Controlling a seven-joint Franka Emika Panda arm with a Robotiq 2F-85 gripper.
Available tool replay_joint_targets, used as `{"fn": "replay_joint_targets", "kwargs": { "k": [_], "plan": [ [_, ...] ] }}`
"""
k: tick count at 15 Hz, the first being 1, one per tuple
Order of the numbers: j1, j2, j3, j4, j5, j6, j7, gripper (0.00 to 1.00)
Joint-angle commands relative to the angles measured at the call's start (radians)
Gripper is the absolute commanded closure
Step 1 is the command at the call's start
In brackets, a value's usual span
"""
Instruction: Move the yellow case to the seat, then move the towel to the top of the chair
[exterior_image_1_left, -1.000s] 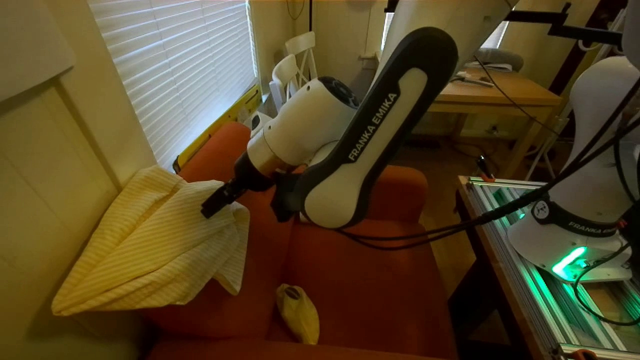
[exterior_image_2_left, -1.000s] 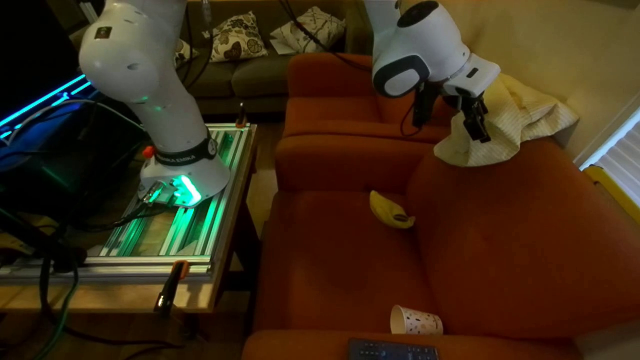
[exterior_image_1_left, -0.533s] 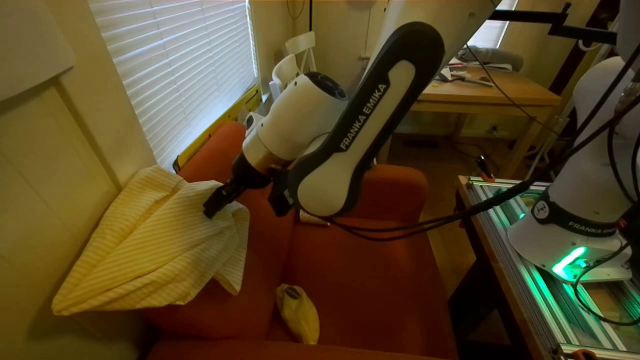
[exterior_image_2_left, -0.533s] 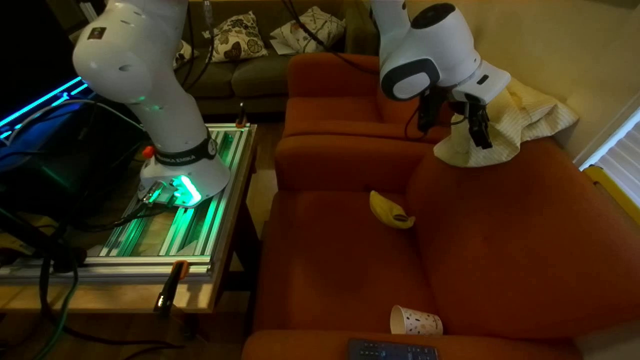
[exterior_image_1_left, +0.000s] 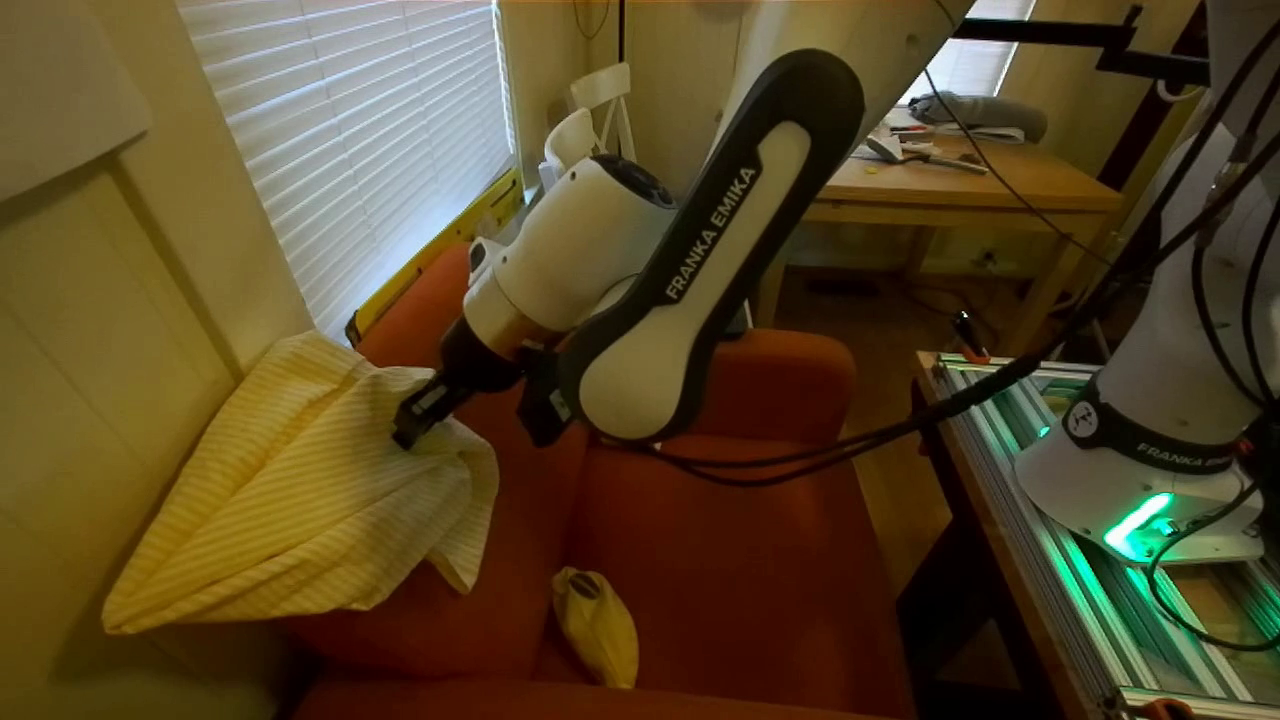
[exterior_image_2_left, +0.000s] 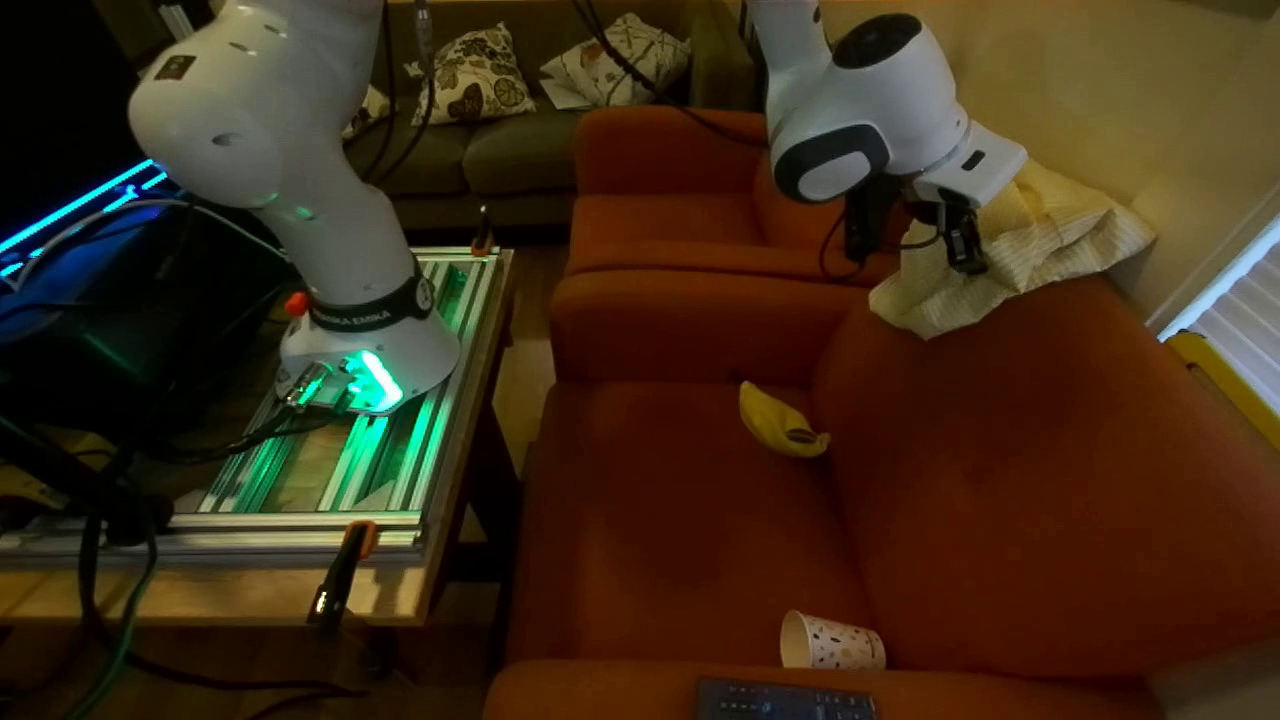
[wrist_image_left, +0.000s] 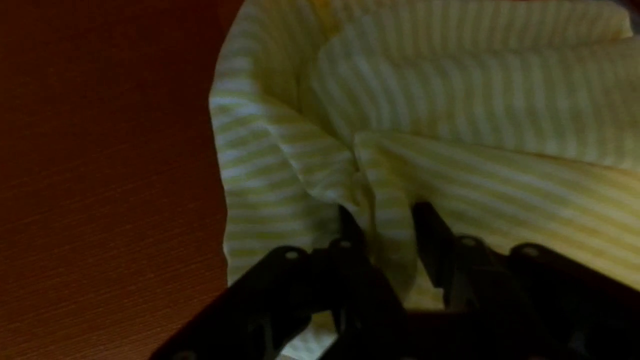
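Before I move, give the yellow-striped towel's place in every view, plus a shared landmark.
In an exterior view, the yellow-striped towel lies lower left.
In an exterior view, the towel lies at upper right, partly hidden.
In the wrist view, the towel spans from middle to right edge.
Shared landmark: the hand, at the towel in all three.

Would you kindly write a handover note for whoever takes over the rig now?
Black two-fingered gripper: straddling a fold of the cream-and-yellow striped cloth towel; whether it grips, I can't tell.
Yellow rounded oblong case: lying on the rust-orange upholstered seat.
Towel: draped over one upper corner of the rust-orange upholstered armchair.
Done: case on seat.
Left: perhaps adjusting the towel along the top, then letting go.
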Motion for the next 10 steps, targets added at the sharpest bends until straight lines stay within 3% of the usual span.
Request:
{"fn": "replay_joint_targets", "kwargs": {
  "k": [1, 3, 10],
  "plan": [
    [-0.019, 0.0, 0.023, 0.007, -0.05, 0.059, -0.004, 0.97],
    [0.002, -0.009, 0.006, 0.003, -0.058, 0.094, -0.012, 1.0],
    [0.073, -0.023, -0.048, 0.034, -0.079, 0.203, -0.075, 0.97]
  ]
}}
